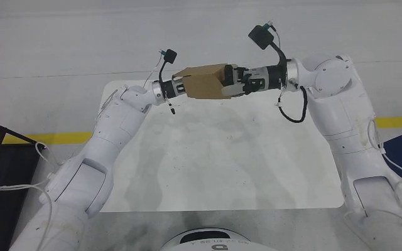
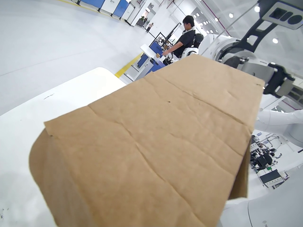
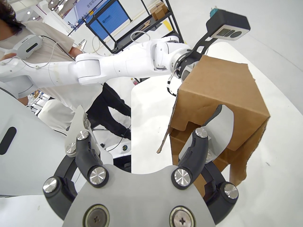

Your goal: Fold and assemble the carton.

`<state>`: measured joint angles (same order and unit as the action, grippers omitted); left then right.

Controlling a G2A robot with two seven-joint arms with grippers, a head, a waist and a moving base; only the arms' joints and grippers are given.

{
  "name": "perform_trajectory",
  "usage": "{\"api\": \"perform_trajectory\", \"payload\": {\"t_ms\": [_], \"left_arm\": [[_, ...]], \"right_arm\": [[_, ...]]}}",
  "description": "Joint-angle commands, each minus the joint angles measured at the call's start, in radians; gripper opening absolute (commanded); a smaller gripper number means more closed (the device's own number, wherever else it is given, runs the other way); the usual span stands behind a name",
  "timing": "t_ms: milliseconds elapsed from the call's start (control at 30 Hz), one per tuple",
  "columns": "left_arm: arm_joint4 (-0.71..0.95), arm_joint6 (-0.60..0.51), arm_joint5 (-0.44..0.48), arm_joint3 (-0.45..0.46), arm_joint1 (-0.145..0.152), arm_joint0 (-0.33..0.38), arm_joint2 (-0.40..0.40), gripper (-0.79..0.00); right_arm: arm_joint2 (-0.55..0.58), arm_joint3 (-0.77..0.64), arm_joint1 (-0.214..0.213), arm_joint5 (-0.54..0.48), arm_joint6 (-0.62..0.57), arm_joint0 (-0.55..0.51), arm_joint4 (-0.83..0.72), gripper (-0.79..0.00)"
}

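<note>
A brown carton point(image 1: 204, 82), opened into a box shape, hangs in the air above the far edge of the white table point(image 1: 220, 163). My left gripper point(image 1: 178, 86) is shut on its left end; the far end of the carton point(image 3: 220, 88) meets my right gripper. My right gripper point(image 1: 228, 81) is at the other end, open, fingers spread wide. One finger point(image 3: 222, 124) lies flat against the carton's end flaps and the other finger point(image 3: 80, 124) stands free beside it. A creased carton panel point(image 2: 151, 142) hides my left fingers in the left wrist view.
The table's surface below the carton is bare point(image 3: 146, 100). A yellow floor line point(image 1: 69, 136) runs past the table's left side. A black rack point(image 3: 142, 22) with small boxes stands in the room behind.
</note>
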<state>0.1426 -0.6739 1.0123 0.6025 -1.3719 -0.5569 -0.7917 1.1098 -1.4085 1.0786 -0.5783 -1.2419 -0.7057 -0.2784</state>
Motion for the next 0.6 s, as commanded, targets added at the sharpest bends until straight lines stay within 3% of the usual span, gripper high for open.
{"api": "perform_trajectory", "payload": {"t_ms": [0, 267, 567], "left_arm": [[0.005, -0.007, 0.000, -0.001, 0.000, -0.001, -0.005, -0.785], [0.053, -0.071, 0.000, 0.026, 0.012, -0.018, -0.043, -0.785], [0.062, -0.121, 0.000, 0.038, 0.020, -0.025, -0.073, -0.785]], "right_arm": [[0.019, 0.001, -0.011, -0.024, 0.024, -0.008, 0.001, 0.000], [0.119, 0.047, -0.043, -0.098, 0.104, -0.036, 0.013, 0.000], [0.053, 0.071, -0.041, -0.060, 0.060, -0.035, 0.003, 0.000]]}}
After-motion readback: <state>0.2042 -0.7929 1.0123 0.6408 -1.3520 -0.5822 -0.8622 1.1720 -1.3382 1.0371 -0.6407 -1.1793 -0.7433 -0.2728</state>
